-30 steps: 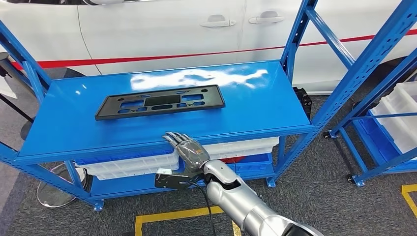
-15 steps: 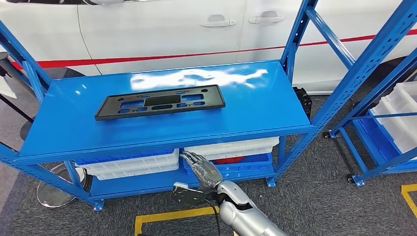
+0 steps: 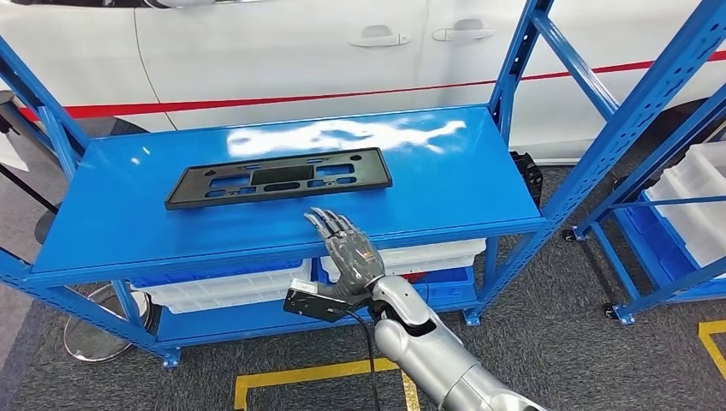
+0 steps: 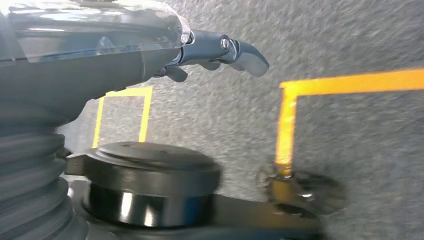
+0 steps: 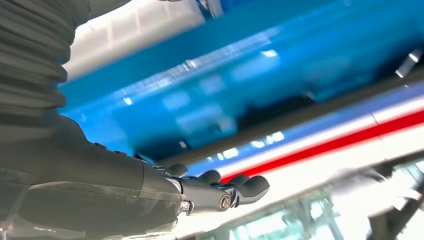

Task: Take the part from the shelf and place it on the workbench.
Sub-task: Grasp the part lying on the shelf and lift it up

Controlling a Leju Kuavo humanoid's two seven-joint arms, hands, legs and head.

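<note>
The part (image 3: pixel 278 177) is a long flat black plate with cut-outs, lying on the top deck of the blue shelf (image 3: pixel 445 171), left of centre. My right hand (image 3: pixel 347 253) is raised at the deck's front edge, just near of the part's right half. Its fingers are spread and straight, they hold nothing and stay short of the plate. In the right wrist view that hand (image 5: pixel 150 190) reaches along the blue deck (image 5: pixel 210 90), and the picture is blurred. My left hand (image 4: pixel 150 55) hangs over the grey floor with loosely bent fingers (image 4: pixel 240 50) and nothing in them.
White bins (image 3: pixel 231 287) sit on the lower deck under the top one. A white car (image 3: pixel 300 51) stands right behind the shelf. A second blue rack (image 3: pixel 676 214) with white bins is at the right. Yellow tape (image 3: pixel 300 375) marks the grey carpet.
My right hand dropped below the shelf's front edge half a second ago. It has since risen and moved forward to the edge, nearer the part.
</note>
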